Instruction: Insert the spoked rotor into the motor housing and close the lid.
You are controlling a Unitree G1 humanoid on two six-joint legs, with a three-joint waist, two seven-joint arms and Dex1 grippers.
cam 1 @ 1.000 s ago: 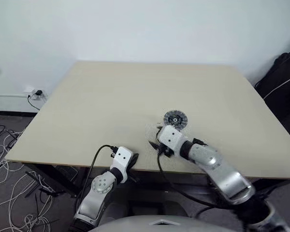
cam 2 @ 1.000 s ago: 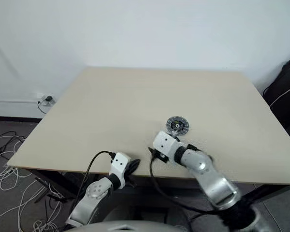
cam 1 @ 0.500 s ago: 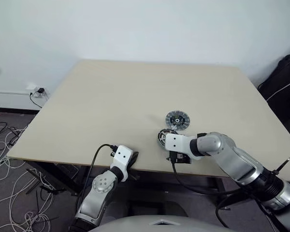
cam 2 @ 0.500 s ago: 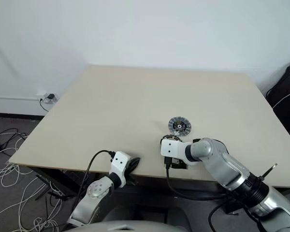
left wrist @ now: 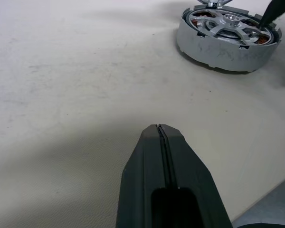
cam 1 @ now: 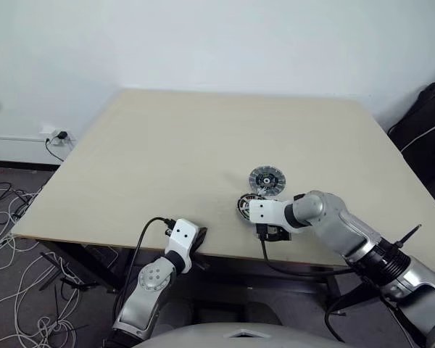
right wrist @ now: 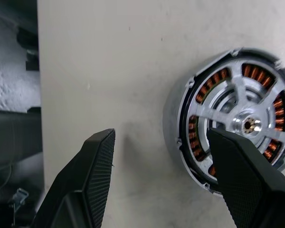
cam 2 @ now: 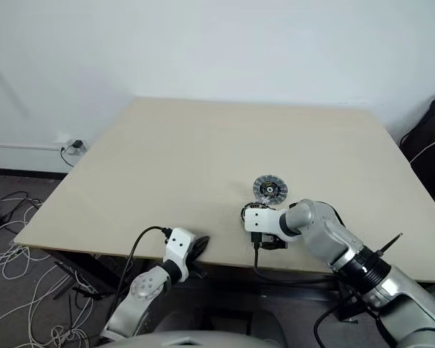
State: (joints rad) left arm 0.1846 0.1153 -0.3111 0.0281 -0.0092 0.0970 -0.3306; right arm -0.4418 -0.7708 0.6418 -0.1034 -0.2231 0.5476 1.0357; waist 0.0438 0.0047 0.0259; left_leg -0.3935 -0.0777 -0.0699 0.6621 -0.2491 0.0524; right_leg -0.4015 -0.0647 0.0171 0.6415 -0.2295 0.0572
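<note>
A pale beige table (cam 1: 167, 145) stands against a plain white wall, with loose cables on the dark floor on the robot's left and a black bag (cam 1: 424, 123) past the table's far right corner. The motor housing serves as the landmark for everything below.

Nearest the robot, at the table's front edge and well apart from the motor housing (cam 1: 248, 206) on its left side, is the left gripper (left wrist: 160, 130). Its two black fingers are pressed flat together with only a thin seam between them, and they hold nothing. They point across bare tabletop toward the housing.

The right gripper (right wrist: 161, 180) hangs above the housing's near side, pointing steeply down. Its ribbed black fingers (right wrist: 97, 175) stand wide apart and grip nothing: one is over bare table beside the housing, the other overlaps the housing's rim as seen from the wrist. Whether that finger touches the part cannot be told.

The housing itself lies flat on the table near the front edge. The spoked rotor (right wrist: 237, 121) sits inside it, its silver spokes running from a small hub to the ring, with copper-brown windings showing through the gaps between them.

Just beyond the housing, on its far side and slightly to the right, the lid (cam 1: 265, 178) lies flat on the table, slitted face up, close to the housing.
</note>
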